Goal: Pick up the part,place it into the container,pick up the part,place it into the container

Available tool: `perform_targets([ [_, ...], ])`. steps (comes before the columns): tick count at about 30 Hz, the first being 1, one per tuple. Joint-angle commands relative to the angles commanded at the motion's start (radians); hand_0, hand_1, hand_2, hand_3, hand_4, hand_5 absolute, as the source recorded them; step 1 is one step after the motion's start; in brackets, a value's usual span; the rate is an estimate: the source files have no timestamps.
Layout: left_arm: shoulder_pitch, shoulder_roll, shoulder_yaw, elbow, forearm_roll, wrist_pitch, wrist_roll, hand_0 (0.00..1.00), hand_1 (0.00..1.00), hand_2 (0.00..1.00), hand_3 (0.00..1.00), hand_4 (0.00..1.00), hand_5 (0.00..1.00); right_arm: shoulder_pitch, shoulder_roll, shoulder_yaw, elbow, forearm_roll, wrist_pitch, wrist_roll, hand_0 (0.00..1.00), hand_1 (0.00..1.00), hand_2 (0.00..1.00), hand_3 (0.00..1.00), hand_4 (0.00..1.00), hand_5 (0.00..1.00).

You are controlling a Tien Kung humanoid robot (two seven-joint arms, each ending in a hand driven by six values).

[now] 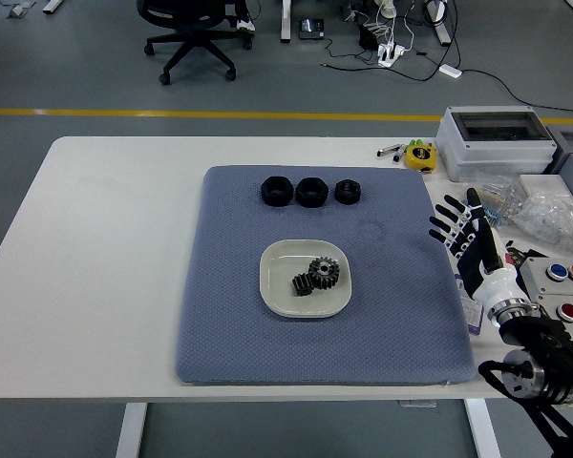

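Two dark metal gears (316, 275) lie in a white square dish (285, 298) near the middle of the blue-grey mat (239, 334). Three black round parts (308, 191) sit in a row at the mat's far side. My right hand (461, 234) hovers over the mat's right edge, fingers spread and empty, well to the right of the dish. My left arm is out of view.
At the table's right stand a grey box with a clear lid (494, 140), plastic bags (549, 215), a push-button box (565, 286), a yellow tape measure (420, 155) and pens. An office chair (193, 29) stands on the floor beyond.
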Motion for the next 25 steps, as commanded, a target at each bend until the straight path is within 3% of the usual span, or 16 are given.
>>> perform_targets([
  [25,-0.001,0.0,-0.009,0.0,0.022,-0.003,0.008,0.679,0.653,0.648,0.553,0.61,0.585,0.003,0.002,0.003,-0.001,-0.003,-0.01,-0.003,0.791,0.767,0.809,0.797,0.998,0.789],
])
